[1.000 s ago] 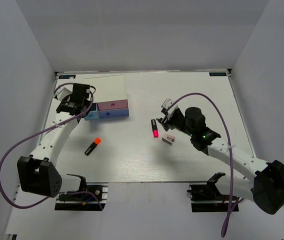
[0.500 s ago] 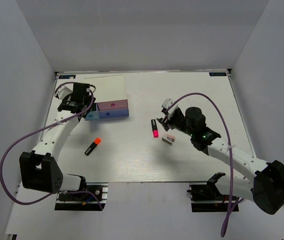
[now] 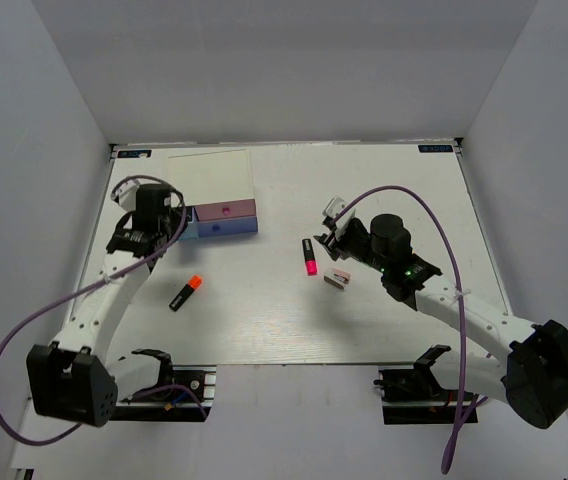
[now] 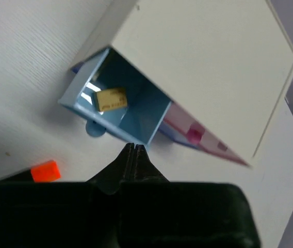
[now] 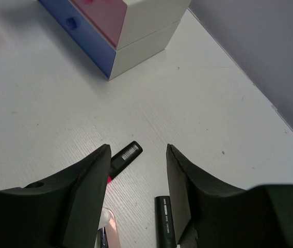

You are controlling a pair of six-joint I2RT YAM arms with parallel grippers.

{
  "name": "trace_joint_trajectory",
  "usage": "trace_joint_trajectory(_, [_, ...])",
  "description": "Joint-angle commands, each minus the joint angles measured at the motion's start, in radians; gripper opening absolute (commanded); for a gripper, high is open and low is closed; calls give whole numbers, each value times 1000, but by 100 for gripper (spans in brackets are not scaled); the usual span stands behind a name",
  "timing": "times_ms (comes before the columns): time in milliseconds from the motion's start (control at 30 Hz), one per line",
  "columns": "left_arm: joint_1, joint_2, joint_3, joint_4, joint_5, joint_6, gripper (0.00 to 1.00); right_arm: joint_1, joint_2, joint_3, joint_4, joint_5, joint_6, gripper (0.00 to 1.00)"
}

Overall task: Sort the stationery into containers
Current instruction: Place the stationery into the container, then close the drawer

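Two risks I am watching. My left gripper (image 4: 134,146), fully closed and holding nothing, is hovering just near of the open light blue drawer (image 4: 136,111) where the tan eraser (image 4: 110,98) is lying — a skewed push could be twisting the box (image 4: 203,67). My right gripper (image 5: 137,152), partly spread and empty, is hanging over the pink highlighter (image 3: 310,257); a clipped finger could be rolling it. Open desk (image 3: 264,320) is lying between the arms, its edges well apart from both.
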Motion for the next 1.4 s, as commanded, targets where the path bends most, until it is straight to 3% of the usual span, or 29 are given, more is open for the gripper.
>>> trace_joint_trajectory(0, [4,-142,-104,83,162,135,0,-6,3,-6,38,-23,-3,52])
trace_joint_trajectory(167, [4,-229,-270,110,214,135,2,-4,21,8,38,-42,0,50])
trace_joint_trajectory(300, [13,-267,-350,206,205,135,30,-6,33,16,40,-45,-6,50])
trace_joint_trajectory(533, [45,-115,-304,254,167,157,53,-4,33,19,41,-42,-8,51])
trace_joint_trajectory(700, [67,-57,-267,292,156,189,51,-12,18,5,40,-25,-12,52])
trace_joint_trajectory(867, [94,-35,-266,331,156,198,39,-13,17,5,34,-22,-17,52])
trace_joint_trajectory(1367, [145,20,-275,453,165,180,38,-16,46,22,23,-35,-18,52])
